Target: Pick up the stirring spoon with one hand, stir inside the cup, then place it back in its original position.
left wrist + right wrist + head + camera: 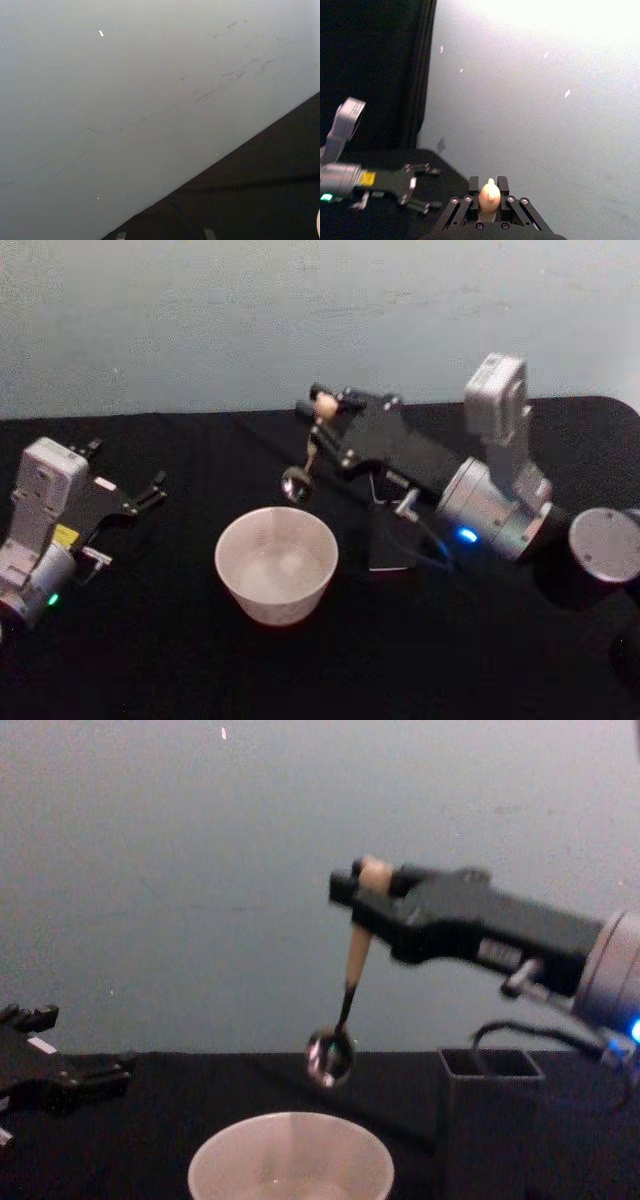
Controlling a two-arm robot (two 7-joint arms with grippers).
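My right gripper (372, 880) is shut on the top of the stirring spoon (350, 970), which hangs down from it in the air with its shiny bowl above and just behind the far rim of the cream cup (290, 1160). From the head the spoon (306, 462) hangs past the cup (276, 562), held by the right gripper (322, 405). The beige knob (489, 196) sits between the right fingers. The dark grey holder (490, 1120), the original position, stands right of the cup, under the right arm. My left gripper (125, 480) is held open above the table at the left.
A black cloth (150, 660) covers the table, backed by a pale wall (300, 310). The left gripper (417, 187) is held above the cloth well left of the cup.
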